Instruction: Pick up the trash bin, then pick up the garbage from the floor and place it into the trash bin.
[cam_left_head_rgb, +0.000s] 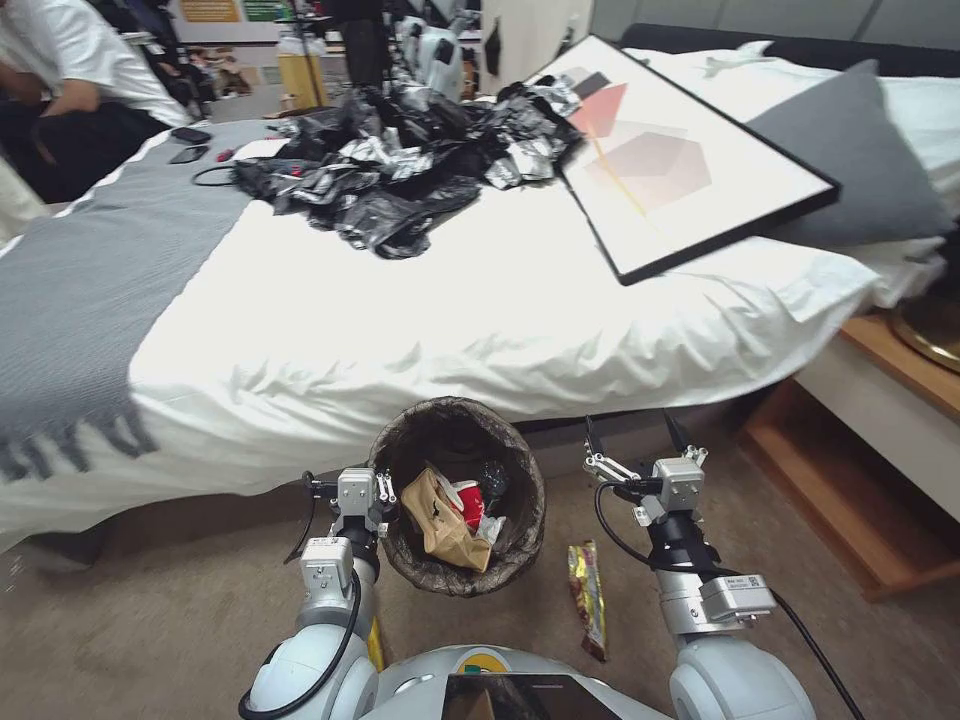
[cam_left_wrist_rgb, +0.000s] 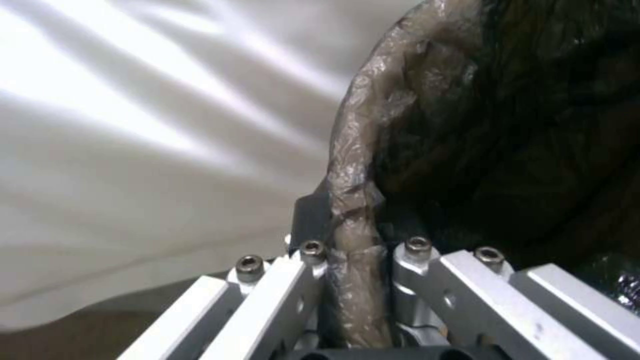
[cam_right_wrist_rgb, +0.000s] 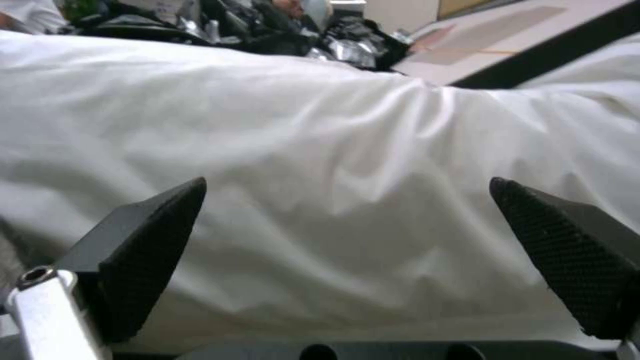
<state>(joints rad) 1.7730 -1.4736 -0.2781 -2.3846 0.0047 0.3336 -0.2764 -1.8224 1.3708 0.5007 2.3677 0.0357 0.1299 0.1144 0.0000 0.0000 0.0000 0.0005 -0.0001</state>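
L claw (cam_left_wrist_rgb: 353, 260) clamps trash bin (cam_left_head_rgb: 400, 560) rim; R claw (cam_left_head_rgb: 637, 432) wide, bed (cam_left_head_rgb: 450, 300) ahead; wrapper (cam_left_head_rgb: 588, 598) on floor.

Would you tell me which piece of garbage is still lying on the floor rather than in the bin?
The long yellow wrapper, flat on the carpet between the two arms. The brown paper bag and red packet already sit inside the bin.
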